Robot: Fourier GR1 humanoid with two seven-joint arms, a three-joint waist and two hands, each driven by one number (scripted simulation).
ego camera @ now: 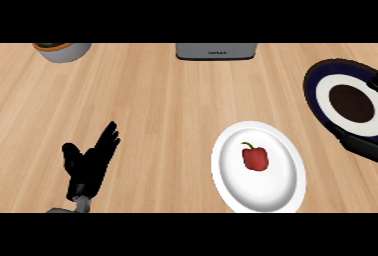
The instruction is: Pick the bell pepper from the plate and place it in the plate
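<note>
Bell pepper (255, 157) lies mid white plate (229, 175), untouched. Prob light, stiff, waxy-slick skin; take round the body, not the stem. Left robot hand (88, 162) open, resting on surface; right one partly visible at the right edge.

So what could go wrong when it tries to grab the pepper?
The pepper is small and rounded on a smooth white plate, so it might roll or slide when touched. The other plate is partly cut off at the right edge, so aiming for it may be harder. The left robot hand rests open at the lower left, far from the pepper, so a long reach could bump something.
</note>
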